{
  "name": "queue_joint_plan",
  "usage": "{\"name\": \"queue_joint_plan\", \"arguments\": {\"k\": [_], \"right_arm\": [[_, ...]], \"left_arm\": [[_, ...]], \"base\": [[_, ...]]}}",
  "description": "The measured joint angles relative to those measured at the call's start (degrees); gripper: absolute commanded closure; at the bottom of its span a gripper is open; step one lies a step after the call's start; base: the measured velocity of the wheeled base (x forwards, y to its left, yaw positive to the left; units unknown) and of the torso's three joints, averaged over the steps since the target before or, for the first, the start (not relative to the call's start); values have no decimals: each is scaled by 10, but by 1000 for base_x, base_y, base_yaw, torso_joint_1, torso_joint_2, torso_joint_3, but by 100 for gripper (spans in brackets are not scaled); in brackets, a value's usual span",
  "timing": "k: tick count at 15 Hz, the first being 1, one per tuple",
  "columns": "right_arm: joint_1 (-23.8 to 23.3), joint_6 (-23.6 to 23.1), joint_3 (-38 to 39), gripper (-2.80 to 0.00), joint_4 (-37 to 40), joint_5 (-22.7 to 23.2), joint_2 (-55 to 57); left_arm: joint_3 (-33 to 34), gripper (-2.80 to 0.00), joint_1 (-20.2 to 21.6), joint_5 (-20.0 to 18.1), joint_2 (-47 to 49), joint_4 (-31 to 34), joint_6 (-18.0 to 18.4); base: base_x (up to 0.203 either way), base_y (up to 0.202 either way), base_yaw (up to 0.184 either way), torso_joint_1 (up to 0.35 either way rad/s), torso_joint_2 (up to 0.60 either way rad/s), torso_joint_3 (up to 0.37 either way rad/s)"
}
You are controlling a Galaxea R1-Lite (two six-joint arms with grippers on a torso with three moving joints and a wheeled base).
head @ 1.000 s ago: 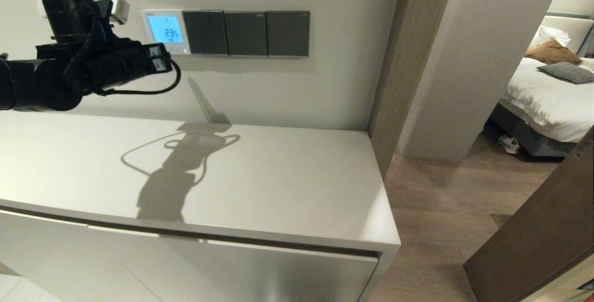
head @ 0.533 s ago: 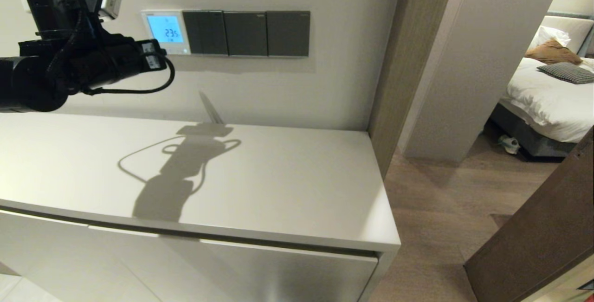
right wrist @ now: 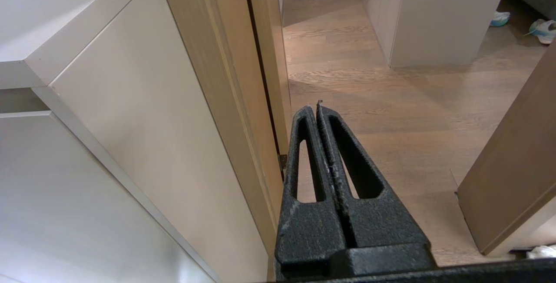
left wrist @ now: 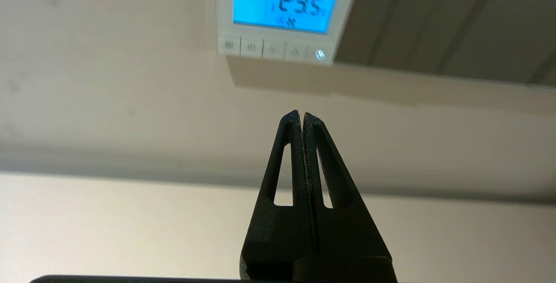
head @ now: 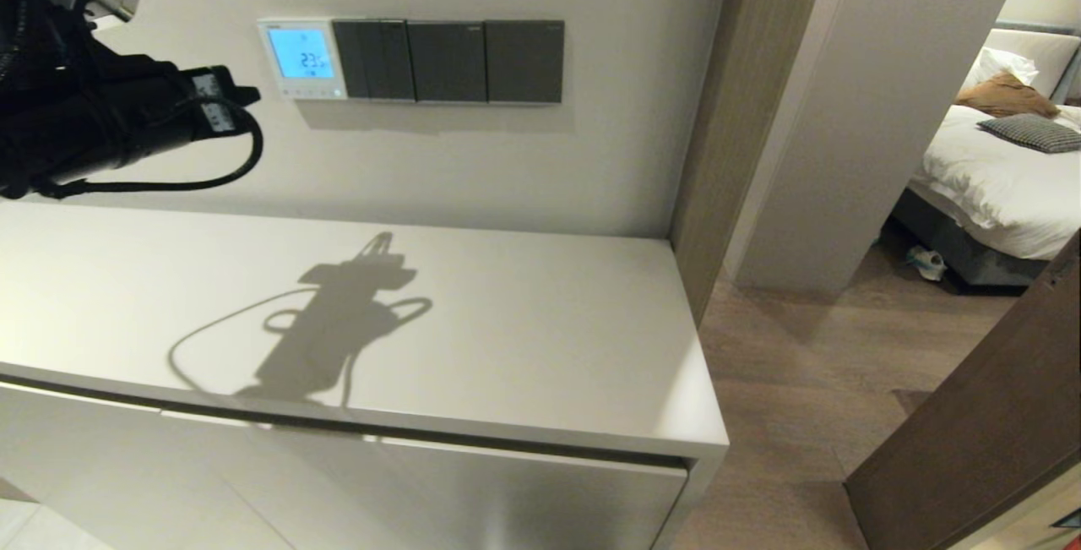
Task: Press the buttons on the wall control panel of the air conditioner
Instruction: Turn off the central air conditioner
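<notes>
Cabinet surface [head: 507, 339]: pale, flat top running along the wall below the switches; carries the shadow of the left arm.

Bed [head: 1005, 187]: white bedding, visible through the doorway at the right of the head view, with a brown cushion and a checked cushion on it.

Switch plates [head: 448, 60]: three dark rectangular plates in a row on the wall, immediately right of the control panel and touching it edge to edge.

Left end effector [left wrist: 301, 115]: black, two fingers pressed together along their full length, holding nothing. It is raised above the cabinet surface at the left of the head view, pointing toward the wall, its tips apart from the wall and below the control panel.

Right end effector [right wrist: 318, 107]: black, fingers closed flat against each other, empty; it hangs low beside the cabinet's end, over the wood floor [right wrist: 391, 100].

Air conditioner control panel [head: 301, 57]: white-framed, mounted on the wall above the surface, with a lit blue display reading 23.5 and a row of small buttons [left wrist: 273, 50] along its lower edge.
</notes>
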Motion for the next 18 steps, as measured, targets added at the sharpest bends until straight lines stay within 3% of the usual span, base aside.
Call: {"name": "queue_joint_plan", "arguments": {"k": [10,18], "right_arm": [[0,0,0,0,0,0,0],[0,0,0,0,0,0,0]], "left_arm": [[281,0,3,1,-328,5,20],[517,0,3,2,-514,6,20]], "base": [[0,0,0,0,0,0],[0,0,0,0,0,0]]}}
